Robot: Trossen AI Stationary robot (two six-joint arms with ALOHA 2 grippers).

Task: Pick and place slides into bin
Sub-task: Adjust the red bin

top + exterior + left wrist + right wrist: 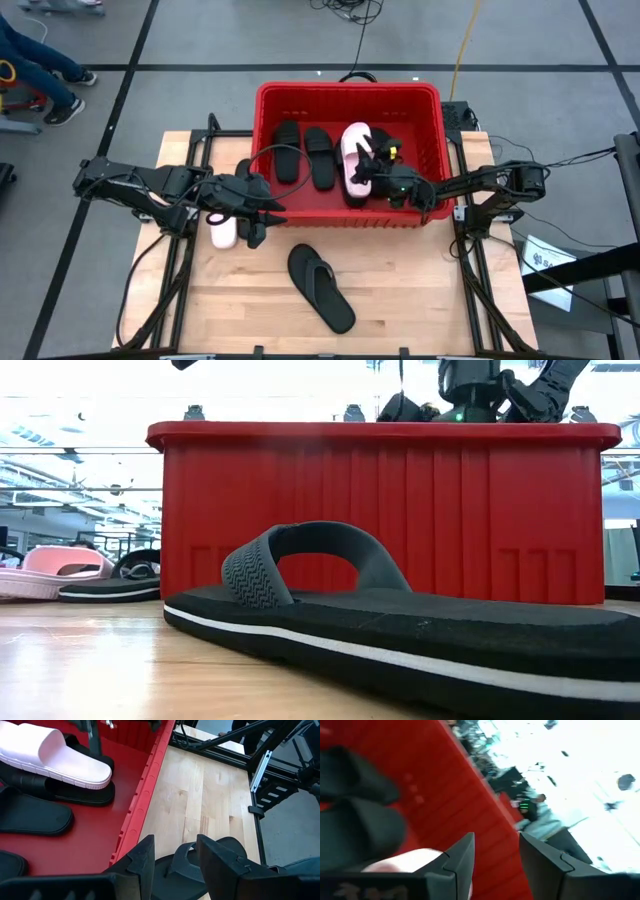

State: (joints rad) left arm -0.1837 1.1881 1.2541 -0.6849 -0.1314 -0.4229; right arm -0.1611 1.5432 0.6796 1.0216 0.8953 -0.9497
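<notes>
Red bin (350, 95) sits at the far middle of the wooden table (420, 290), short ends toward the arms. Inside it, seen from above: two black slides (303, 153) lying side by side at the left part of the floor, a pale pink slide (354, 160) to their right, and more dark rubber under and beside the pink one, partly hidden by the right arm. Right gripper (372, 165) reaches over the bin's right wall and hangs inside, just above the pink slide's right edge; in its wrist view the two fingers (460, 857) stand apart with nothing between them, red wall behind, a pale shape just beneath. Left gripper (262, 215) hovers outside the bin, near the front left corner, fingers (145, 857) parted and empty; its wrist view looks past them onto a black thong sandal (200, 867) on the table below, with the bin's front wall alongside. A second pink slide (223, 232) lies on the table beneath the left arm, beside another black one (110, 585) at the bin's left. One black thong slide (320, 288) rests alone on open table in front of the bin, angled, well apart from both grippers; the low view shows it flat, strap arched.
</notes>
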